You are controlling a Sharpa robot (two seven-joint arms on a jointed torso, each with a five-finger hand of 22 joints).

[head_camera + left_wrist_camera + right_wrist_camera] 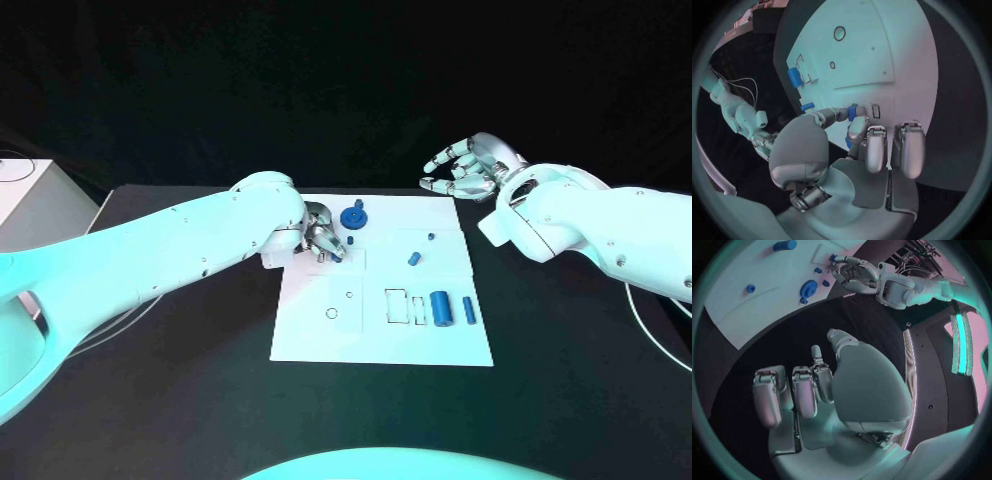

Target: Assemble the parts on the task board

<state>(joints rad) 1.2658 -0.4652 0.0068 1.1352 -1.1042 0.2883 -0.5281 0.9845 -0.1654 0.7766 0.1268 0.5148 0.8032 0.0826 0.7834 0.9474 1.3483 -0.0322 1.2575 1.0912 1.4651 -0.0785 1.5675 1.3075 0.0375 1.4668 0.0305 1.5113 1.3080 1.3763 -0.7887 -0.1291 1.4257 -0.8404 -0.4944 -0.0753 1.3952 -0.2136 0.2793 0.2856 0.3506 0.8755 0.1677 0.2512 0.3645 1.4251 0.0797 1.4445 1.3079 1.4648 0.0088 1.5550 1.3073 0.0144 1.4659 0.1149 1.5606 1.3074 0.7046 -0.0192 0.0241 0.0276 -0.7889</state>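
We have the white task board (pixel 382 345) lying mid-bench, and our left hand (pixel 323 238) sits over its ten o'clock corner, thumb and a finger pinched on a small blue part (pixel 852 111); the other fingers (pixel 877 150) are curled alongside. Our right hand (pixel 464 170) hovers off the board's one o'clock corner above the bare black bench (pixel 173 400), fingers loosely curled and apart, holding nothing.

The biggest risk we see is the pinch itself: the part is small and mostly hidden by the fingertips, so a slight roll between them could tip it or drop it onto the board, and we judge it could then bounce toward the blue gear (pixel 355 216) just beside the hand at twelve o'clock. A second risk is the left arm's bulk sweeping the loose pieces if it swings toward the centre: the large blue cylinder (pixel 441 309) and the slimmer blue pin (pixel 467 309) next to it lie at about four o'clock on the board, both with their long axes running twelve to six in the head view, free to roll sideways. Two smaller blue pegs (pixel 414 258) and (pixel 431 238) rest nearer the middle.

As for the held part, its long axis seems to run across the fingertips, roughly parallel to the board, but we cannot tell which end leads.
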